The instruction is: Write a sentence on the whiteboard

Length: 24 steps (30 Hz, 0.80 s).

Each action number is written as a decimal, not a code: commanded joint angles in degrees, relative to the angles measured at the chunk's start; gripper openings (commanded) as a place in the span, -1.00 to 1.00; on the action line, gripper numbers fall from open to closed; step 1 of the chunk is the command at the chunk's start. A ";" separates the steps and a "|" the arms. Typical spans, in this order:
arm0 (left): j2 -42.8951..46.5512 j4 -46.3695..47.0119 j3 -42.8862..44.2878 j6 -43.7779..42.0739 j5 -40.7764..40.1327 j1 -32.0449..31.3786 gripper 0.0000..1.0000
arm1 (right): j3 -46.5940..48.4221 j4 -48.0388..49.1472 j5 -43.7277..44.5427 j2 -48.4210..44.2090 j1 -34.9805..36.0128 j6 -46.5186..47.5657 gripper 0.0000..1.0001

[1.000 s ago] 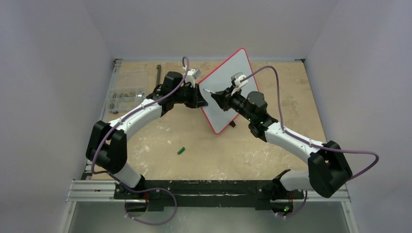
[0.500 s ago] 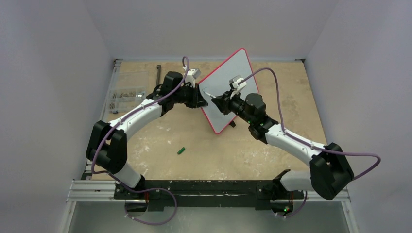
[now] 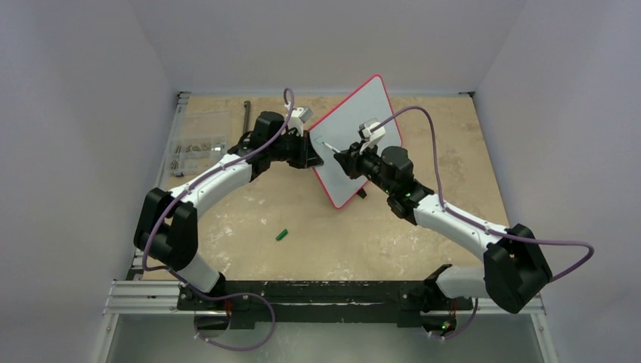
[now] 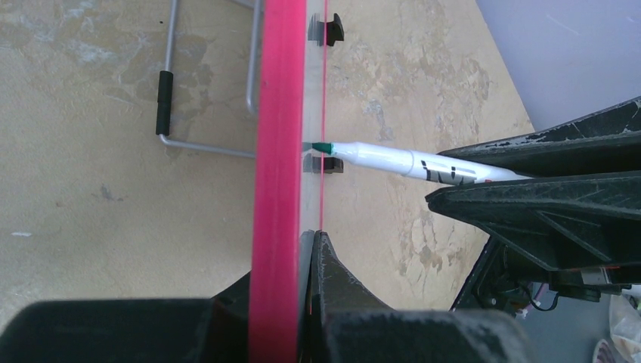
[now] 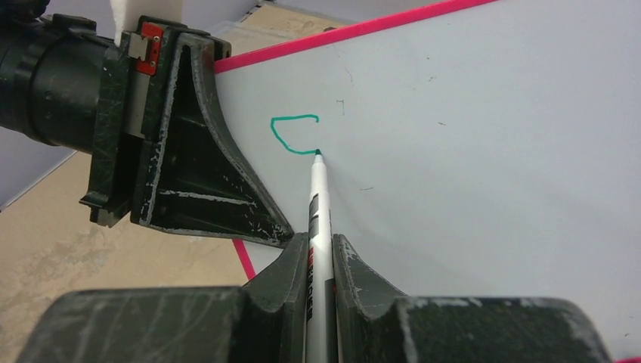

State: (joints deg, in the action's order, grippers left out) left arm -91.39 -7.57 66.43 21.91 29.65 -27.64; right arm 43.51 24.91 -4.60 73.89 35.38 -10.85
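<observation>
The whiteboard is held propped up near the middle of the table's far edge, with its writing face turned toward the right edge. Its left rim is pinched between the jaws of the left gripper. The wire stand behind it is seen in the left wrist view. A white marker is clamped between the pressed-together jaws of the right gripper, and its green tip is set against the board. The sentence consists so far of one hooked green stroke near the board's upper left corner, so the task is judged barely begun. A green cap lies on the table toward the near edge.

Several faults are to be feared. If the marker is pushed too hard, the board could be swung about its single clamped rim, and the letters would be distorted. If the tip is lifted off through board flex, gaps would be left in the stroke. The marker could also be slid back within the jaws under pressure.
</observation>
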 commanded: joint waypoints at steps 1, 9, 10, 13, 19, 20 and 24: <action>-1.33 -5.52 0.01 -3.90 0.06 -0.75 -1.00 | 3.14 -1.71 3.07 1.64 0.35 1.61 -1.00; -1.64 -5.39 0.48 -3.89 0.30 -0.75 -1.00 | 2.87 -4.34 2.07 1.28 0.39 0.96 -1.00; -1.68 -5.41 0.52 -3.89 0.32 -0.75 -1.00 | 2.49 -4.67 1.74 0.95 0.41 0.80 -1.00; -1.81 -5.35 0.67 -3.89 0.30 -0.73 -1.00 | 1.28 -5.64 0.92 -0.05 0.43 0.15 -1.00; -1.71 -5.30 0.55 -3.89 0.15 -0.73 -1.00 | -0.37 -7.89 -0.72 -2.03 1.11 -1.05 -1.00; -1.68 -5.26 0.54 -3.89 0.07 -0.67 -1.00 | -0.50 -8.32 -1.23 -2.47 1.31 -1.24 -1.00; -1.71 -5.16 0.37 -3.89 -0.27 -0.68 -1.00 | -1.03 -9.53 -2.84 -3.75 2.17 -2.03 -1.00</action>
State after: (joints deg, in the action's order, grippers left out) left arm -91.50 -7.33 66.43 21.89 29.78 -27.64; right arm 43.11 16.47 -4.84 72.64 36.58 -11.57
